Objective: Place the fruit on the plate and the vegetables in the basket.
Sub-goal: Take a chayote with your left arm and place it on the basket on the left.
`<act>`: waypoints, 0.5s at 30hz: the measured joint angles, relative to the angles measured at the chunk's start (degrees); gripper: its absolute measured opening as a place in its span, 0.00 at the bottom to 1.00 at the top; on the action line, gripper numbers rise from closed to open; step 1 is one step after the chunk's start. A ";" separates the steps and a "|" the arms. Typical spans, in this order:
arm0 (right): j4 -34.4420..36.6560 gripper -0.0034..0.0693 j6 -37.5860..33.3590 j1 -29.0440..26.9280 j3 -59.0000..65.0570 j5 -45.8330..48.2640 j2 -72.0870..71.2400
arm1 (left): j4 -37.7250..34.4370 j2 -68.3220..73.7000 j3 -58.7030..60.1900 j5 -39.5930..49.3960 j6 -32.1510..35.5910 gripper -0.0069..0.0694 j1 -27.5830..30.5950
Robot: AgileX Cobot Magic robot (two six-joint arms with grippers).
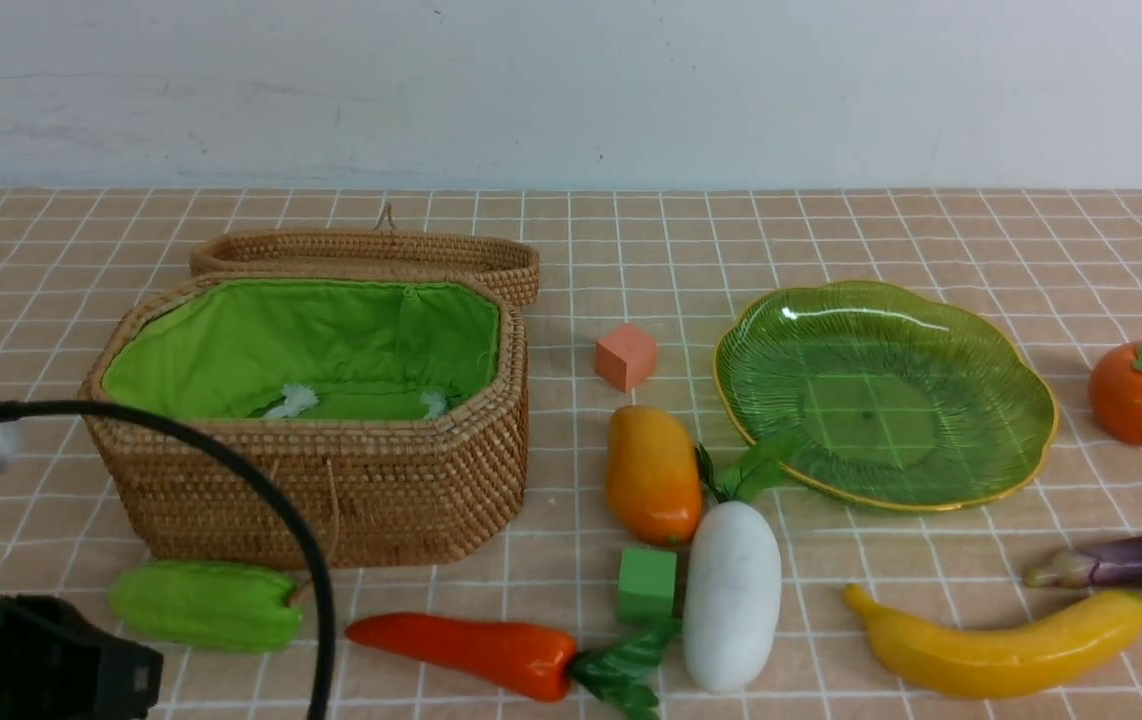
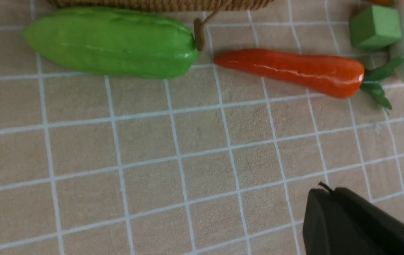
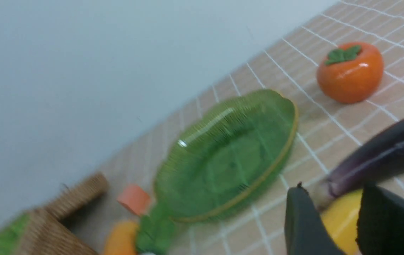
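Front view: carrot (image 1: pixel 466 650) crosswise, tip toward gourd (image 1: pixel 203 604); right tool (image 3: pixel 333 198) spread, left tool (image 2: pixel 333 212) state unclear

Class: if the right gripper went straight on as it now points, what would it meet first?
Probably the back wall, passing above the banana framed by the open right gripper; the eggplant lies just beyond, though depth is unclear.

Front view faces forward over the table (image 1: pixel 931 230) to the wall (image 1: pixel 571 90). Left wrist view looks steeply down, close, sharing the carrot (image 2: pixel 290 72). Right wrist view, low and oblique, shares the plate (image 3: pixel 230 156).
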 joint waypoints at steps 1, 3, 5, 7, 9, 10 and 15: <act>0.79 0.38 1.09 0.00 0.00 -1.00 0.00 | -0.30 0.79 -0.21 0.04 0.99 0.07 0.00; 2.32 0.38 3.56 0.00 0.00 -2.33 0.00 | -0.80 1.81 -0.40 0.12 3.61 0.07 0.00; 3.46 0.37 6.90 0.69 -1.77 0.48 0.00 | -1.95 2.77 -0.48 0.47 9.36 0.07 0.00; 2.64 0.35 5.17 3.78 -7.93 7.52 0.33 | -3.01 3.13 -1.00 0.69 13.78 0.07 0.00; 1.76 0.33 -0.35 7.91 -15.75 15.56 2.42 | -3.47 3.12 -1.36 0.69 17.63 0.07 0.00; 1.58 0.32 -2.74 9.52 -18.68 19.49 3.51 | -3.61 3.19 -1.54 0.69 18.99 0.07 0.00; 1.27 0.31 -21.78 22.04 -41.11 42.93 14.04 | -2.72 5.36 -2.32 0.73 33.65 0.07 0.00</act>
